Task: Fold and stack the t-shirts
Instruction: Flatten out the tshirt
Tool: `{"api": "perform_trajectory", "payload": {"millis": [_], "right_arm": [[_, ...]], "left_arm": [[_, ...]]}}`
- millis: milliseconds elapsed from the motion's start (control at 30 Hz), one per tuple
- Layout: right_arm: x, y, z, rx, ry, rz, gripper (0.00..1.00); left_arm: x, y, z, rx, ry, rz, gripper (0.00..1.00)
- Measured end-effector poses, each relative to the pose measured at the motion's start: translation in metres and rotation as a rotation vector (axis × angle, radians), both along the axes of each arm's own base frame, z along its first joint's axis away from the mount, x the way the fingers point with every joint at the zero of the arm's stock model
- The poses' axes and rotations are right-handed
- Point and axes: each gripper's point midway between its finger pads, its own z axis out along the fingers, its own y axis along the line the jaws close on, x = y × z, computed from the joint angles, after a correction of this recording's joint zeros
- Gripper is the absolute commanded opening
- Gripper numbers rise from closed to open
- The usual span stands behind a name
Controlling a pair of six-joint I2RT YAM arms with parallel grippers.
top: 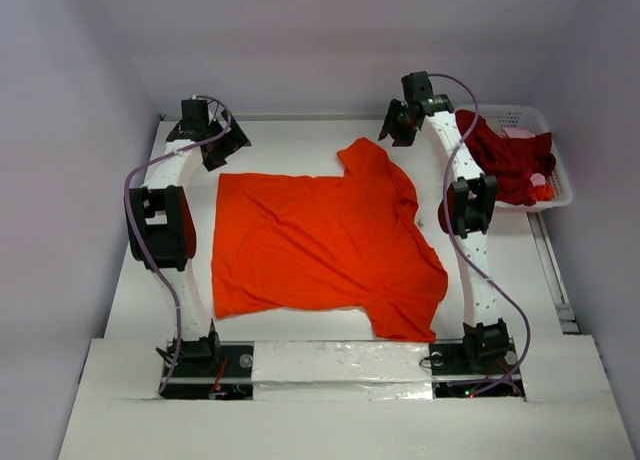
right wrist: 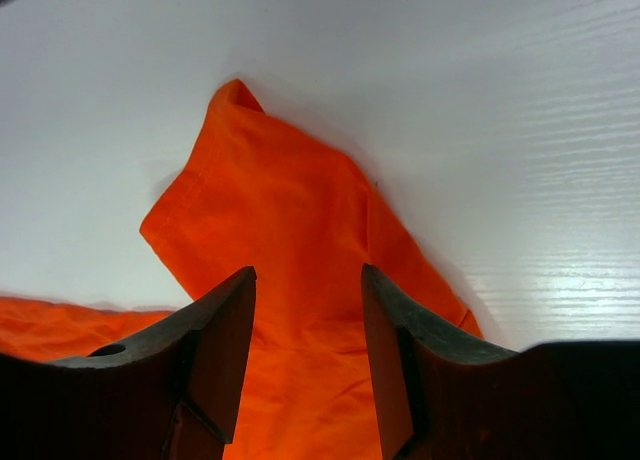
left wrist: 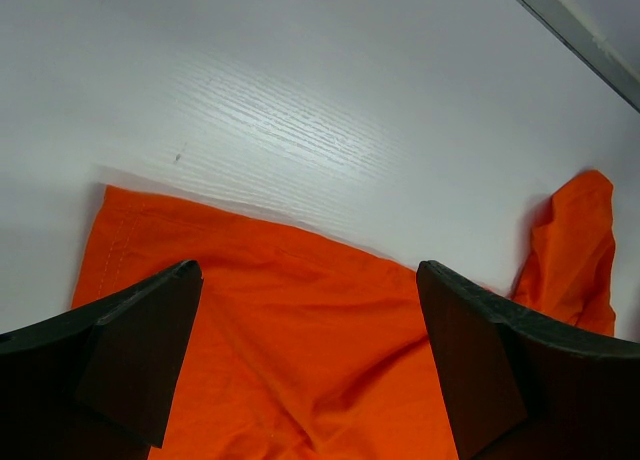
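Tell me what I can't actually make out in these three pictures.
- Top view: the dark red t-shirt lies bunched in the basket, partly behind the right arm; its shape is unreadable.
- Top view: a pink scrap there is too small to identify.
- Wrist views: the orange t-shirt is cut off by picture edges and by the left gripper and right gripper; whether either touches it is unclear.

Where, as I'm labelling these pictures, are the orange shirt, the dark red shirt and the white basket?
orange shirt (top: 320, 245), top view, middle of its spread body.
dark red shirt (top: 510, 160), top view, middle of the bunched heap.
white basket (top: 510, 110), top view, its far rim.
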Motion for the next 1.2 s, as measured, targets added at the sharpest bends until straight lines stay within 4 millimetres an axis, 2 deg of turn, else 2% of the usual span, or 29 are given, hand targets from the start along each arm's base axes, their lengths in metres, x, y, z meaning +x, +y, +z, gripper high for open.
{"api": "perform_trajectory", "payload": {"millis": [133,333,567,1200], "right_arm": [[-0.005,0.000,-0.007,-0.001,0.027,0.007,0.51],[-0.020,-0.001,-0.030,-0.011,0.109,0.012,0.49],[-0.025,-0.002,-0.037,-0.017,0.136,0.016,0.49],[-0.026,-0.009,-0.041,-0.052,0.142,0.007,0.48]], "left_arm": [[0.000,0.000,0.000,0.001,0.000,-0.003,0.87],[0.000,-0.001,0.000,-0.003,0.000,-0.008,0.87],[-0.002,-0.001,-0.001,0.002,0.006,-0.012,0.87],[-0.007,-0.004,-0.004,-0.010,0.017,-0.024,0.87]]}}
